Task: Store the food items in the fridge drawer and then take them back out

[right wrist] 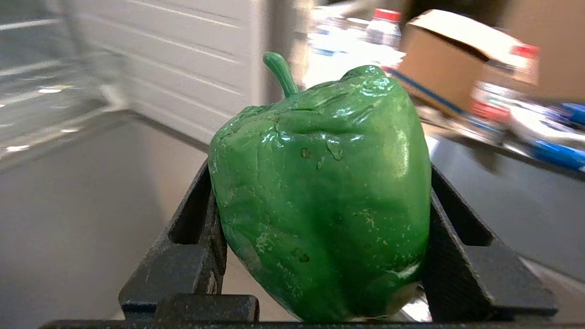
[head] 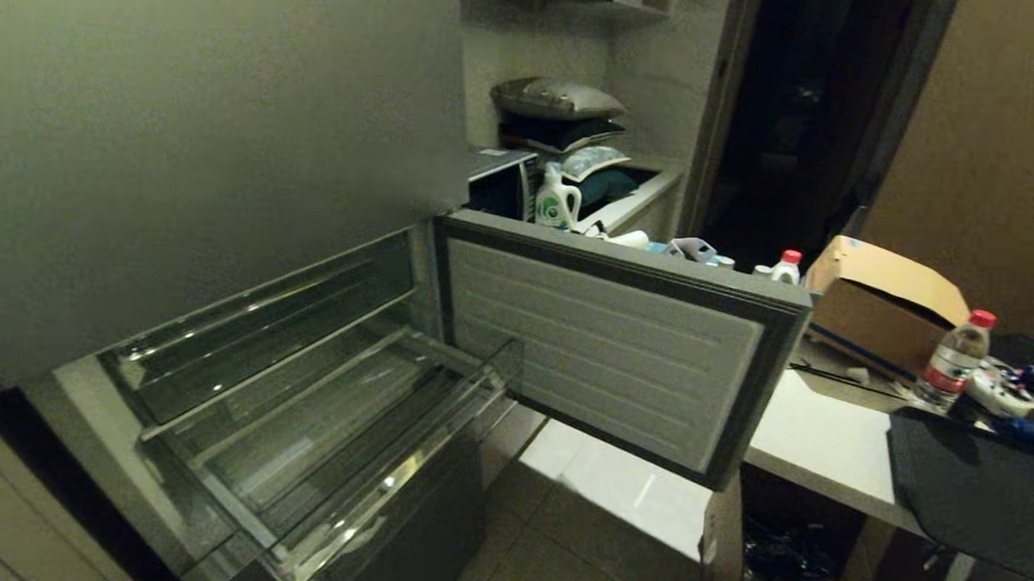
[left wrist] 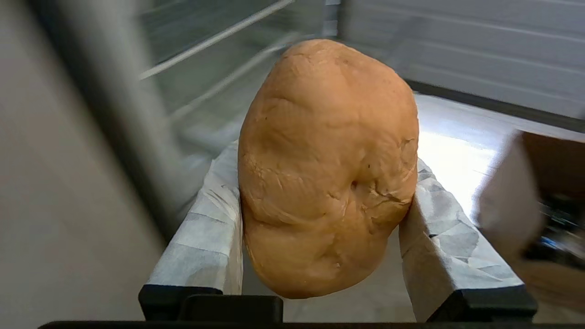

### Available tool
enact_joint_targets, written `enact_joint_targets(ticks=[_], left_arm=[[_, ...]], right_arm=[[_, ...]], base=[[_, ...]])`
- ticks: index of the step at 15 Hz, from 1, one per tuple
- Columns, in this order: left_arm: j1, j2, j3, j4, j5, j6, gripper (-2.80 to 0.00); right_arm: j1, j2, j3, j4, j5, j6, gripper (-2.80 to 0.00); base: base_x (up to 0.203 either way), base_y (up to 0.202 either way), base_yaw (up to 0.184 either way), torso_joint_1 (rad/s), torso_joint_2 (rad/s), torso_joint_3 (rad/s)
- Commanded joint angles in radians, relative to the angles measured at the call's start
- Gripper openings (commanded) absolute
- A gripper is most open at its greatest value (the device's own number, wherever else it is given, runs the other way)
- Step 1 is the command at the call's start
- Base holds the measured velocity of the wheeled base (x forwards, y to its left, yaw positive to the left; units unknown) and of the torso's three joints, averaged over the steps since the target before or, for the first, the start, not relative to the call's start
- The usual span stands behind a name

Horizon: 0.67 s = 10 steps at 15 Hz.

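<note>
My left gripper (left wrist: 325,157) is shut on the orange-tan lumpy potato (left wrist: 327,183), which stands upright between its white-taped fingers (left wrist: 205,228). My right gripper (right wrist: 320,168) is shut on the glossy green pepper (right wrist: 320,205), stem pointing up, between its black fingers (right wrist: 201,237). Neither arm shows in the head view. There the clear fridge drawer (head: 390,484) stands pulled out at the lower left, with nothing in it. A shallower clear tray (head: 257,333) lies behind it. In both wrist views the open fridge lies ahead, blurred.
The grey fridge door (head: 601,345) hangs open in the middle, above the tiled floor (head: 595,517). To the right a white counter (head: 813,438) carries a cardboard box (head: 878,303), a water bottle (head: 953,357) and a black mat (head: 974,487).
</note>
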Motion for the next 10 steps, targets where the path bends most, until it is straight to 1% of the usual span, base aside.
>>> enact_joint_targets(ticks=[1,10], left_arm=[[0.000,0.000,0.000,0.001,0.000,0.000,-2.80],[0.000,0.000,0.000,0.001,0.000,0.000,-2.80]], right_arm=[[0.000,0.000,0.031,-0.001,0.000,0.000,-2.80],[0.000,0.000,0.031,-0.001,0.000,0.000,-2.80]], base=[[-0.002,0.011,-0.174,-0.001,0.00,0.001],[0.001,0.008,-0.177,0.003,0.00,0.002]])
